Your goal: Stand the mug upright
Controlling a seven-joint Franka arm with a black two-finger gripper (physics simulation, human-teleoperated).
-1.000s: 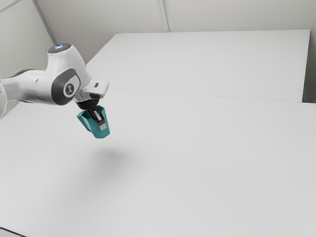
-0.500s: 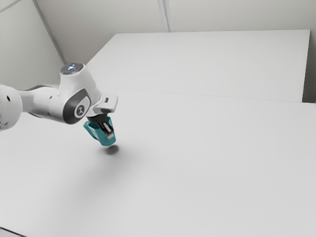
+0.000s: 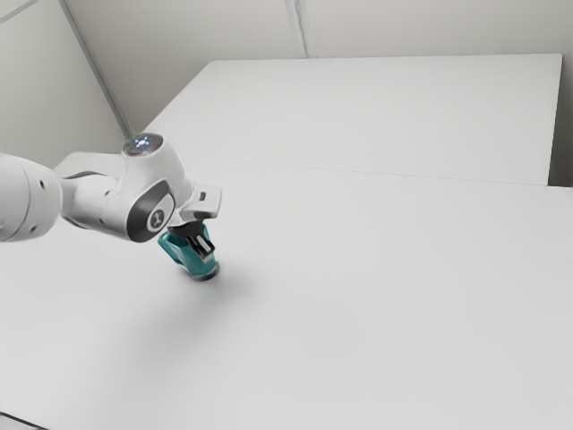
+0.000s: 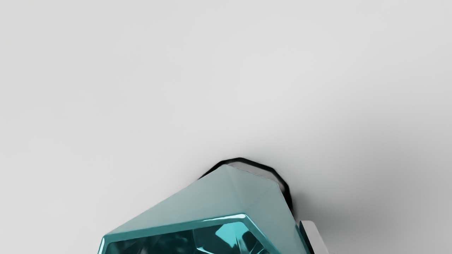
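Mug (image 3: 189,259) gripped between gripper's (image 3: 207,254) fingers, base at or just over bench (image 3: 376,313), exterior view's left, in from far edge; near upright, slight lean, levelling and release likely remain.

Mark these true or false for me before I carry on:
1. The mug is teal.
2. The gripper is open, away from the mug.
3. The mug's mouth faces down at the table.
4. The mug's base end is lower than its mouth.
1. The mug is teal. True.
2. The gripper is open, away from the mug. False: it is shut on the mug.
3. The mug's mouth faces down at the table. False: it opens up toward the hand.
4. The mug's base end is lower than its mouth. True.
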